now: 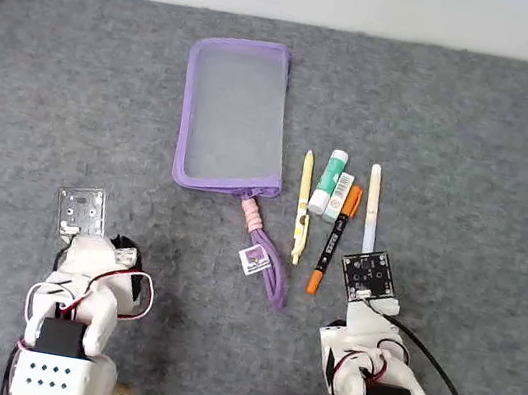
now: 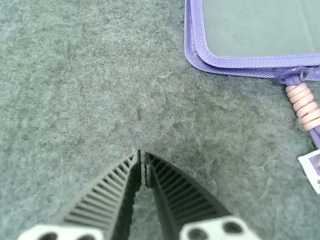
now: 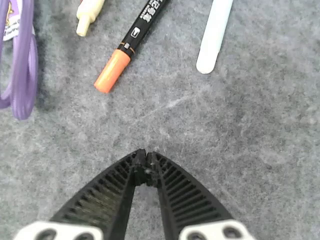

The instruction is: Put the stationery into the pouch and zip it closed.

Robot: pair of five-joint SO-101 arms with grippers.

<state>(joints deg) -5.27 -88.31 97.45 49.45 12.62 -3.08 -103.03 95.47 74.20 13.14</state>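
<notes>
Standby: my left claw [image 2: 142, 157] and right claw [image 3: 146, 156] sit pinched together, empty, nothing picked yet. Pouch [image 1: 235, 117] lies at eleven o'clock from mid-table; stationery [image 1: 328, 178] lines up at its four o'clock, orange marker [image 1: 334, 238] nearest my right claw, likely first.

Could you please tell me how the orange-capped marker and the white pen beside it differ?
The orange marker has a black barrel with orange ends; the white pen is pale all along. The orange marker lies slanted, while the white pen lies nearly parallel to the pouch's long side. The white pen lies farther from the pouch than the orange marker. Both lie flat on the grey mat, outside the pouch.
</notes>
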